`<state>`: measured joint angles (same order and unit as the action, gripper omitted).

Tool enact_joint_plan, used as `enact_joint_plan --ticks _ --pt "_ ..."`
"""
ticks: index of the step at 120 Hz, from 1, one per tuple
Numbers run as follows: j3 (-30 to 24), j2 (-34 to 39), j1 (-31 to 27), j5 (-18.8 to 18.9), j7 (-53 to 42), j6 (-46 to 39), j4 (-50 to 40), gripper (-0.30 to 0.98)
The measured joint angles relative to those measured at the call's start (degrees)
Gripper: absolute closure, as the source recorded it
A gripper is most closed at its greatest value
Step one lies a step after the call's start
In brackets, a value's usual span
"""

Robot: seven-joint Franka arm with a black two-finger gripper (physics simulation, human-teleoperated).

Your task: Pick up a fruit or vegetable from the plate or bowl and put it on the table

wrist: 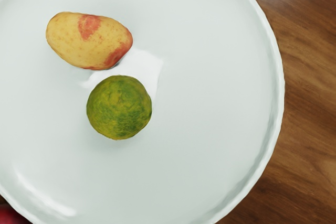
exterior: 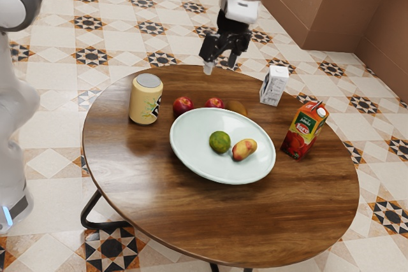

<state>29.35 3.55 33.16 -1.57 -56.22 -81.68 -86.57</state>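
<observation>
My gripper (exterior: 220, 67) is high above the table, open, with nothing between its fingers. A pale, wide plate (exterior: 197, 162) holds a green lime (exterior: 220, 142) and a yellow-red mango (exterior: 244, 150), lying side by side near its middle. From the wrist camera, the lime (wrist: 119, 107) and the mango (wrist: 89, 40) are seen from above on the plate (wrist: 220, 98), a small gap between them.
Two red fruits (exterior: 183, 106) (exterior: 215, 103) and a brown fruit (exterior: 237, 107) are beside the plate on the wooden table (exterior: 223, 221). A yellow can (exterior: 146, 99), a white carton (exterior: 274, 86) and a red juice carton (exterior: 305, 130) stand around it.
</observation>
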Motion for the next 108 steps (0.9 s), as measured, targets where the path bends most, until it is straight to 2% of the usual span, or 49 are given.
enact_joint_plan --ticks 5,11,16,30,58,79,95,108 --pt "0.2 3.3 -0.1 1.2 -0.8 -1.3 -3.8 0.01" --pt "0.2 7.0 -7.9 2.7 -1.7 -2.6 -7.7 0.0" --pt "0.3 10.0 -11.4 3.8 -2.3 -3.4 -10.8 0.0" --pt "-0.2 14.3 -12.9 7.2 -2.8 -5.0 -16.9 0.0" --pt "-0.8 16.9 -10.0 9.8 -0.7 -8.0 -25.8 0.0" --pt "-1.0 15.5 -0.4 10.8 0.3 -9.7 -26.0 0.0" --pt "-1.0 11.4 5.4 10.2 1.1 -11.6 -26.2 0.0" --pt "-0.8 8.1 6.5 7.8 1.8 -13.5 -25.7 0.0"
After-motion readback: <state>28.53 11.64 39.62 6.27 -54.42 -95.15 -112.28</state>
